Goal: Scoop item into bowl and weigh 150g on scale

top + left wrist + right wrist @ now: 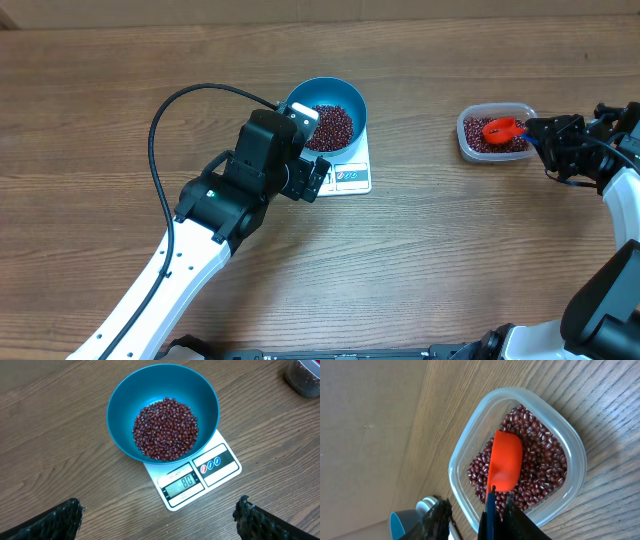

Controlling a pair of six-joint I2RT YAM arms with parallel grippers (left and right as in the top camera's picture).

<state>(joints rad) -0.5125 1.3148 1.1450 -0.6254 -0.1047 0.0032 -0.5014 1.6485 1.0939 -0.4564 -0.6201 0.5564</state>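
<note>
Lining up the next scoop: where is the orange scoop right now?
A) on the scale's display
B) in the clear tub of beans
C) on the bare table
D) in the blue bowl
B: the orange scoop lies on the beans inside the clear tub, well away from the blue bowl on the scale.

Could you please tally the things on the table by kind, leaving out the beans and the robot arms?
Bowls: 1, the round deep blue bowl
Tubs: 1, the clear rounded-rectangular plastic tub
Scales: 1, the flat white rectangular kitchen scale
Scoops: 1, the orange plastic scoop
Total: 4
</note>
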